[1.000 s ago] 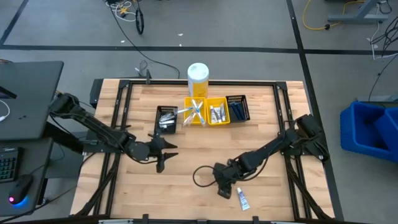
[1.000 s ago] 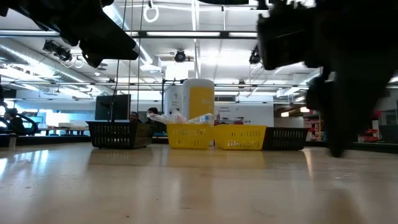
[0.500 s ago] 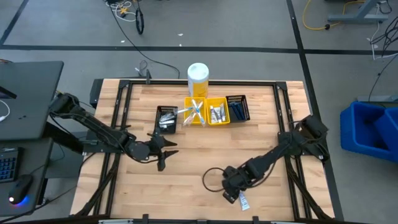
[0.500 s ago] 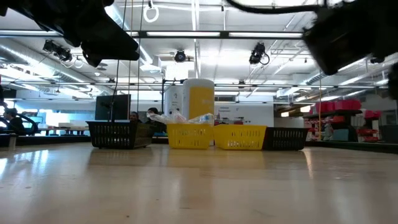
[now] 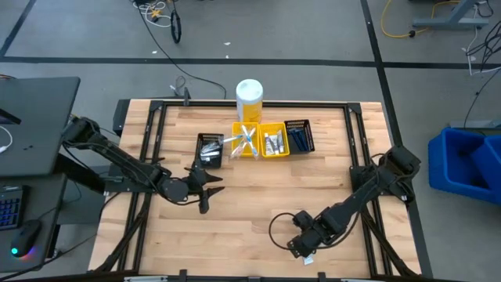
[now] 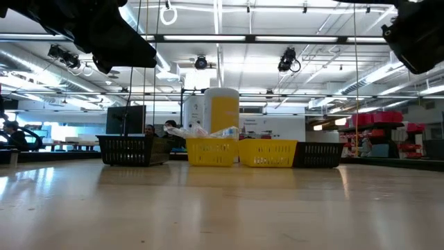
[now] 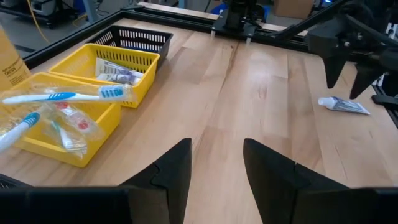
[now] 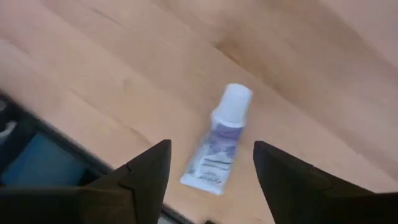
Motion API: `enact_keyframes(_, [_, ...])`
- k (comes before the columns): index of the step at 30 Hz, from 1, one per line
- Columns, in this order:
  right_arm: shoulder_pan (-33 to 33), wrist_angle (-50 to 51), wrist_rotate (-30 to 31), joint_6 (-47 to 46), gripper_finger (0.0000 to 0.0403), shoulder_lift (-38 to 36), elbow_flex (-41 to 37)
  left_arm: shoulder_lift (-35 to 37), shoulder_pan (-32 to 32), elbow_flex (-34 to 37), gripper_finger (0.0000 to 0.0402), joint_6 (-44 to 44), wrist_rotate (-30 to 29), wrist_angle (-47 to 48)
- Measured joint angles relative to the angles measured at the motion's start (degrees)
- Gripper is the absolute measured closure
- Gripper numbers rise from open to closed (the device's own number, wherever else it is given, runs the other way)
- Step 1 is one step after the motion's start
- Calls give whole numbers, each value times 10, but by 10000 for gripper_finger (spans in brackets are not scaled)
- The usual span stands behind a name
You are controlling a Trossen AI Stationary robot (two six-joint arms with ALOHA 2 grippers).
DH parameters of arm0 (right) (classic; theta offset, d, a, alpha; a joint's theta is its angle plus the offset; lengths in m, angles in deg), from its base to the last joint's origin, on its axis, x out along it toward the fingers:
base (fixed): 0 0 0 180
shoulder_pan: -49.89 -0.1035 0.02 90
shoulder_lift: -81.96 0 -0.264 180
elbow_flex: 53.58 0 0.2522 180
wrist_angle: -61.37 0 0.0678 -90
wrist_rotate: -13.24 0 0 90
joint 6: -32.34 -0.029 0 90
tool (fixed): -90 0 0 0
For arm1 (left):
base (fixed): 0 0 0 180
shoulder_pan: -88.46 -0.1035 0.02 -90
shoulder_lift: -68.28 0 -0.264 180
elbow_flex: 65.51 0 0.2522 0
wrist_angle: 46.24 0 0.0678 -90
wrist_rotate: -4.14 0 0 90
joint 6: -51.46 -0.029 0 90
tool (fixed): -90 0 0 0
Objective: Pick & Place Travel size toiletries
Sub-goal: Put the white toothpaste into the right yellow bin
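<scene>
My left gripper (image 5: pixel 205 190) hasn't moved, jaws apart and empty. My right gripper (image 5: pixel 304 246) has swung to the table's near edge, jaws open astride the small white toothpaste tube (image 8: pixel 219 140), ready to grasp.

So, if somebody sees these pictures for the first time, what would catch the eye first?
Probably the row of small bins at the table's far side, two bright yellow between two black, with blue toothbrushes sticking out of one yellow bin and a tall white-and-yellow container behind. Next, the right gripper near the front edge, fingers open above a lone toothpaste tube lying flat on the wood.
</scene>
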Motion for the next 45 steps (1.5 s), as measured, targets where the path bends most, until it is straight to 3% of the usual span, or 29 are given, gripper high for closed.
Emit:
enact_keyframes(12, [-14, -11, 70, -30, 141, 17, -8, 0, 0, 0, 246, 1, 0, 0])
enact_keyframes(19, [-14, -26, 52, -30, 138, 47, -8, 0, 0, 0, 246, 2, 0, 0])
enact_keyframes(38, [-18, -30, 51, -25, 174, 53, -9, 0, 0, 0, 246, 2, 0, 0])
enact_keyframes(45, [-18, -24, 42, -25, 228, 54, -9, 0, 0, 0, 246, 2, 0, 0])
